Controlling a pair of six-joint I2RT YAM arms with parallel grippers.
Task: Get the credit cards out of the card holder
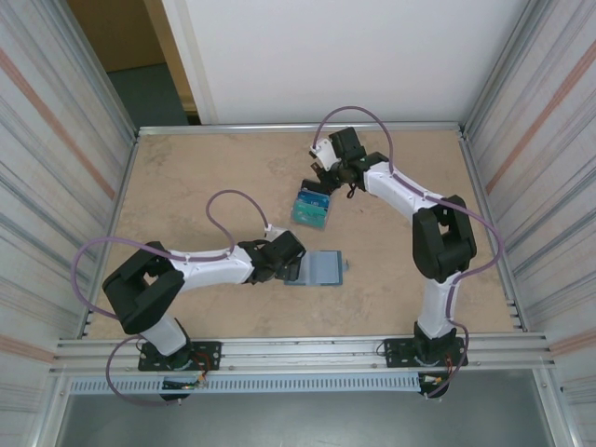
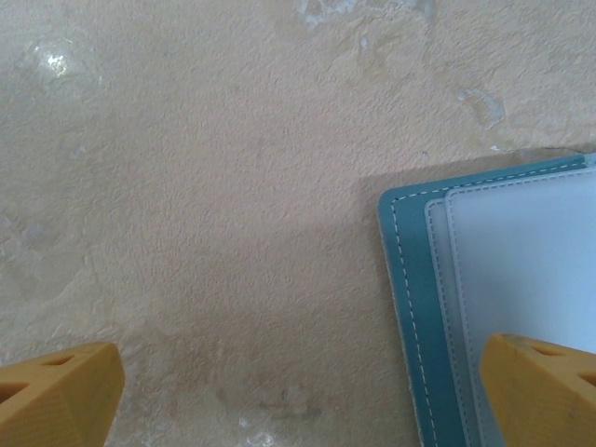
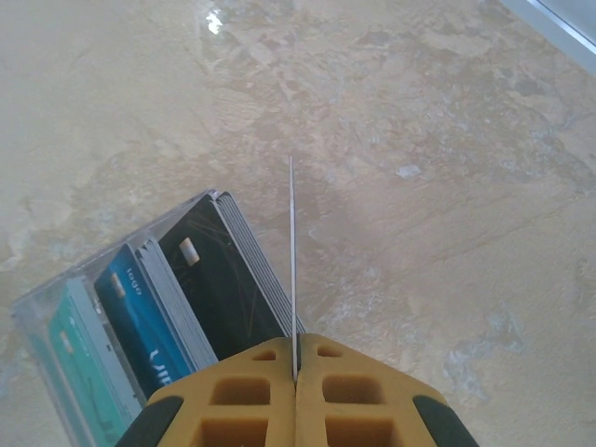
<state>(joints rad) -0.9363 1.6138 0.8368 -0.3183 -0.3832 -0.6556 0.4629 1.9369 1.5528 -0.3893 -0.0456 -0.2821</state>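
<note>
The card holder [image 1: 317,268] lay flat on the tan table [image 1: 205,177], pale lining up, near the middle and a little toward 6 o'clock. The left gripper [image 1: 291,263] sat at its 9 o'clock, jaws spread wide and grasping nothing. In the left wrist view one yellow finger [image 2: 540,391] overlapped the holder's pale lining, and contact could not be told; the other hung over bare table.

At the holder's 12 o'clock, apart from it, sat the clear tray [image 3: 42,307]. A teal card [image 3: 74,358], a blue card [image 3: 140,317] and a black card [image 3: 223,279] stood side by side in it. The right gripper [image 3: 295,358] hovered at the tray's 1 o'clock in the top view, clenched on one credit card [image 3: 292,270]. That card showed edge-on as a thin upright line, just beside the black card at its 3 o'clock; whether it touched the tray could not be told.

Purple cables [image 1: 233,196] looped from both arms above the table. Ribbed metal walls [image 1: 56,140] closed it in at 9 and 3 o'clock.
</note>
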